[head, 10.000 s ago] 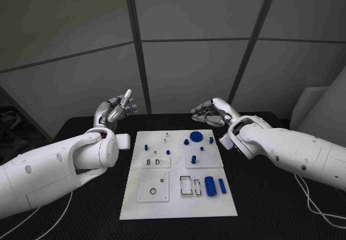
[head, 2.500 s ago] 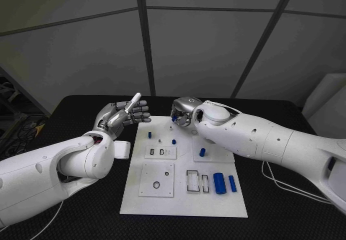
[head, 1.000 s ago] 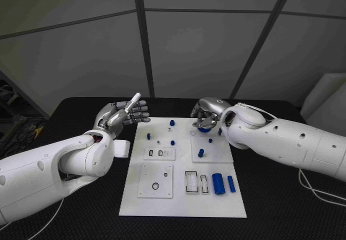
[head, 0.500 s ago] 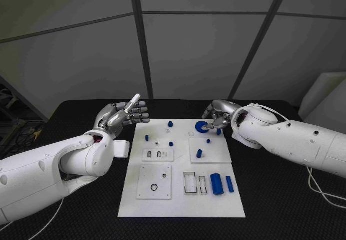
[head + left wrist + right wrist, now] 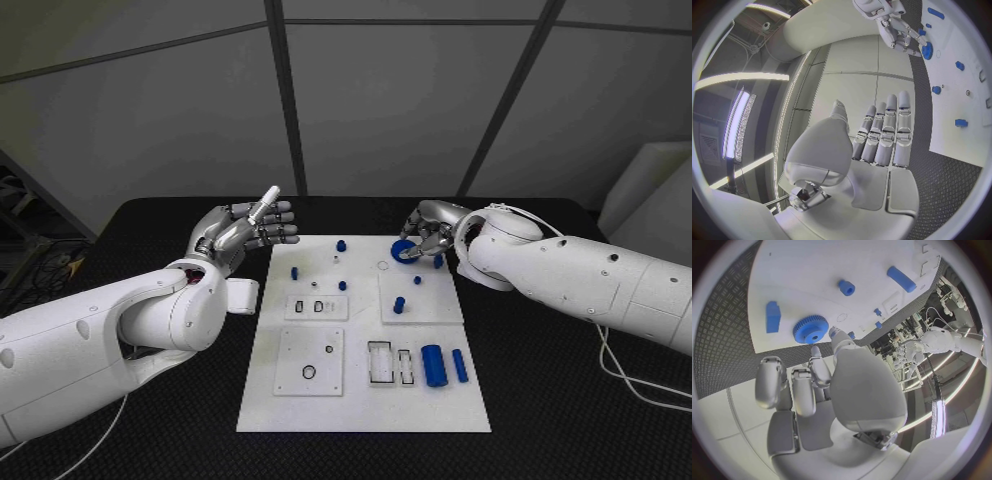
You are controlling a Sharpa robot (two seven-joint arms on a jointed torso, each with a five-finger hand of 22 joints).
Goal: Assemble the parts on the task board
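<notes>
The task board point(image 5: 364, 400) is a flat white plate lying on the black, diamond-patterned worktop point(image 5: 562, 400), with dark margins free on both long sides. Small blue pegs stand in its far half; near its front edge a thick blue cylinder point(image 5: 433, 366) lies beside a thinner blue rod point(image 5: 459, 366). A blue toothed gear point(image 5: 811, 329) with a round centre hole sits at the board's far right corner. The right hand point(image 5: 430, 236) is over that corner, its silver fingers point(image 5: 839, 340) curled down; a fingertip reaches the gear's rim, but I cannot tell whether it is gripped. The left hand point(image 5: 242, 228) is raised left of the board, palm sideways, fingers point(image 5: 886, 135) straight, close together and holding nothing
</notes>
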